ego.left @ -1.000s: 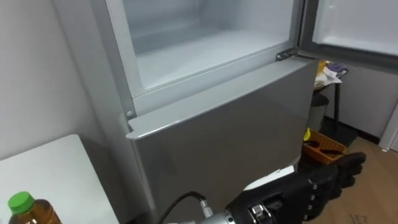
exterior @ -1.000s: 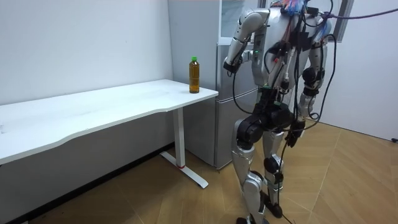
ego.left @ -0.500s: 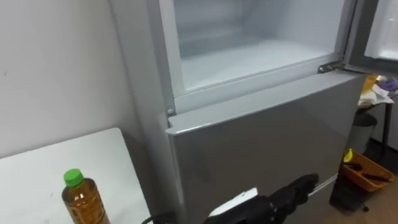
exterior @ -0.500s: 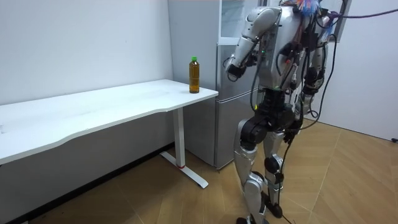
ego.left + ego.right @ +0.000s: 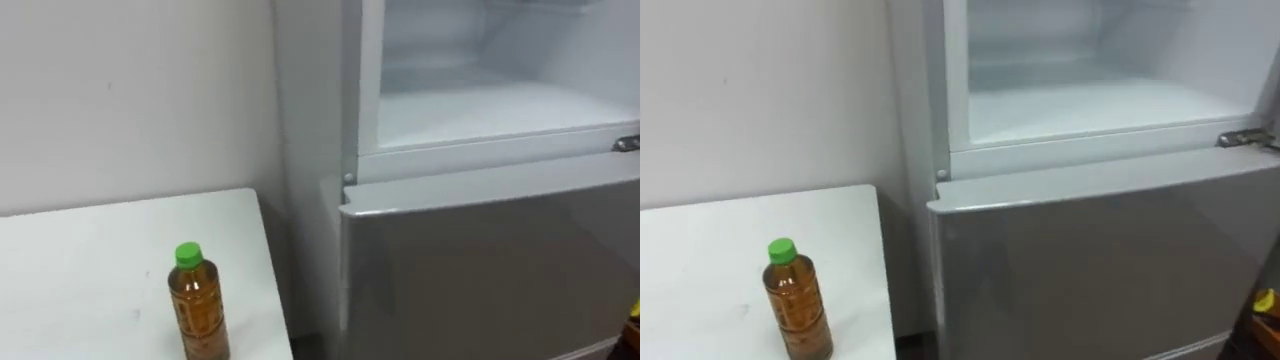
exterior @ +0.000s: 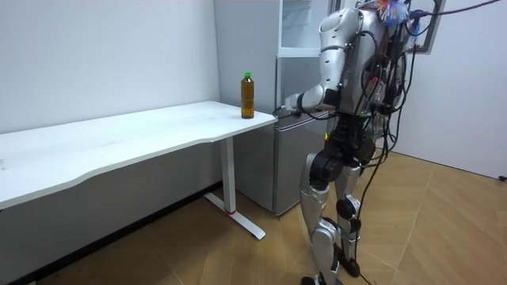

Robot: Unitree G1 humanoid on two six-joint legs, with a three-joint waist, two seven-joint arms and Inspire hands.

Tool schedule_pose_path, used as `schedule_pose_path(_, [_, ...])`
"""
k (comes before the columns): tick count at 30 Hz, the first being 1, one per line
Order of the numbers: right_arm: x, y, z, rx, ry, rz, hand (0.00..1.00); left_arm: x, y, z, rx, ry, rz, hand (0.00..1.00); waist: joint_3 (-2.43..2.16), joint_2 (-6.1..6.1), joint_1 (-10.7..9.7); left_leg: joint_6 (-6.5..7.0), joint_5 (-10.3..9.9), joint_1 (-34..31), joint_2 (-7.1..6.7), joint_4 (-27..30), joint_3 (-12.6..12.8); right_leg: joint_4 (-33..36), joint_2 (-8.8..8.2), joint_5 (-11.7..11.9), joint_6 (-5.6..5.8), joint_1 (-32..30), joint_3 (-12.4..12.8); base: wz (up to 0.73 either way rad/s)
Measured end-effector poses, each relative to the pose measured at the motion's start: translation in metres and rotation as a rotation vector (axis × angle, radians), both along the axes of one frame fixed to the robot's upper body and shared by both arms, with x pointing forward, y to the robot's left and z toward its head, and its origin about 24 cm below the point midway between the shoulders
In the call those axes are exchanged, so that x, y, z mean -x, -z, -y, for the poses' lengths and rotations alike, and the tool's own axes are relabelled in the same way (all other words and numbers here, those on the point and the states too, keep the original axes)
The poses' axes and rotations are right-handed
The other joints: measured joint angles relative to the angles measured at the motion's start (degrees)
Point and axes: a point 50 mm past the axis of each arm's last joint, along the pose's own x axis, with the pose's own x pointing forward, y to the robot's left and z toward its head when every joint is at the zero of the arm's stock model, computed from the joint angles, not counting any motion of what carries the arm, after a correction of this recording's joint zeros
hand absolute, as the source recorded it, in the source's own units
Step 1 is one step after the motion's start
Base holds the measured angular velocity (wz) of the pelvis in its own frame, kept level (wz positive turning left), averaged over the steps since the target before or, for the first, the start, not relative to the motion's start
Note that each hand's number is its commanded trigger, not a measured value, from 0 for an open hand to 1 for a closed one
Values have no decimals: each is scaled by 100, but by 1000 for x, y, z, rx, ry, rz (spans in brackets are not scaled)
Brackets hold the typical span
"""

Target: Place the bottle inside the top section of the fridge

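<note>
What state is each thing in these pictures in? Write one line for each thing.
bottle: upright, green cap on, standing near the corner of the table.
upper fridge: open, nothing seen inside.
lower fridge door: shut.
left hand: held out before the fridge, apart from the bottle.

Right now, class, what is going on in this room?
The robot stands before the fridge, whose upper compartment is open. The bottle stands upright and untouched near the corner of the white table. The left robot hand is held out towards that table's edge, apart from the bottle.
</note>
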Motion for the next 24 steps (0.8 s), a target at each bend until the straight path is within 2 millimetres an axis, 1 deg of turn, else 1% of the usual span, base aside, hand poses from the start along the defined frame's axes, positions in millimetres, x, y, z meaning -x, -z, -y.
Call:
schedule_pose_path(2, [3, 0, 1, 2, -2, -4, 0, 6, 8, -6, -19, -23, -37, 0, 5, 14, 93, 0, 0, -2, 1, 10, -52, 7, -9, 0, 0, 1, -64, 13])
schedule_pose_path(5, [3, -1, 3, 5, -18, 1, 0, 11, 19, -14, -44, -68, -73, 0, 17, 46, 204, -1, 0, -15, 0, 2, -67, 12, -7, 0, 0, 16, -71, 1])
schedule_pose_path(6, [4, -1, 3, 4, -18, 1, 0, 12, 21, -15, -52, -73, -81, 0, 16, 53, 213, -2, 0, -12, 0, -13, -72, 11, -5, 0, 1, 20, -74, 8])
schedule_pose_path(8, [2, -3, 5, -1, -39, 21, 0, 19, 29, -25, -83, -102, -115, 0, 24, 87, 233, -5, -1, -11, 0, -55, -142, 9, -5, -3, 5, 53, -107, 12])
schedule_pose_path(10, [3, -3, 7, 5, -40, 23, 0, 26, 35, -32, -111, -123, -133, 0, 36, 91, 239, -6, 0, -13, -7, -60, -176, 15, -5, -4, 6, 59, -121, 9])
schedule_pose_path(12, [6, -3, 9, 11, -36, 16, 0, 35, 45, -40, -153, -148, -165, 0, 24, 108, 240, -12, 4, -13, -7, -58, -203, 17, -5, -6, 7, 69, -153, 7])
schedule_pose_path(14, [5, -4, 10, 17, -37, 27, 0, 50, 61, -52, -193, -212, -241, 0, 6, 136, 271, -17, 7, -6, -7, -53, -225, 23, -5, -17, 11, 90, -173, 6])
schedule_pose_path(15, [5, -4, 10, 18, -38, 27, 0, 55, 66, -55, -202, -234, -264, 0, 3, 139, 283, -18, 8, -3, -8, -47, -225, 23, -5, -18, 11, 92, -177, 0])
schedule_pose_path(17, [7, -4, 11, 18, -33, 24, 0, 70, 80, -63, -232, -291, -344, 0, 6, 134, 359, -21, 11, -1, -8, -14, -242, 22, -8, -18, 11, 103, -209, 2])
schedule_pose_path(18, [8, -4, 11, 17, -31, 23, 0, 73, 83, -64, -237, -308, -360, 0, 9, 128, 374, -21, 11, -1, -8, -17, -256, 19, -10, -19, 10, 117, -228, 11])
schedule_pose_path(20, [10, -4, 11, 19, -25, 19, 0, 88, 94, -71, -255, -379, -419, 0, 9, 112, 418, -20, 10, 25, -16, -23, -325, 9, -19, -21, 12, 186, -332, 16])
schedule_pose_path(21, [11, -4, 11, 20, -26, 20, 0, 92, 98, -73, -260, -401, -438, 0, 11, 110, 424, -21, 10, 45, -18, -23, -348, 11, -18, -21, 13, 210, -345, 13])
schedule_pose_path(22, [13, -4, 11, 21, -26, 21, 0, 101, 103, -76, -278, -440, -476, 0, 14, 103, 433, -22, 10, 101, -20, -24, -363, 12, -19, -40, 20, 265, -350, 7])
schedule_pose_path(23, [15, -4, 11, 23, -25, 22, 0, 108, 107, -80, -297, -482, -503, 0, 4, 99, 520, -25, 8, 118, -30, -24, -364, 15, -34, -73, 7, 268, -385, 4])
schedule_pose_path(24, [16, -4, 11, 25, -25, 24, 0, 111, 109, -82, -305, -503, -511, 0, 4, 93, 548, -25, 8, 117, -43, -25, -369, 14, -46, -94, 2, 267, -392, 4])
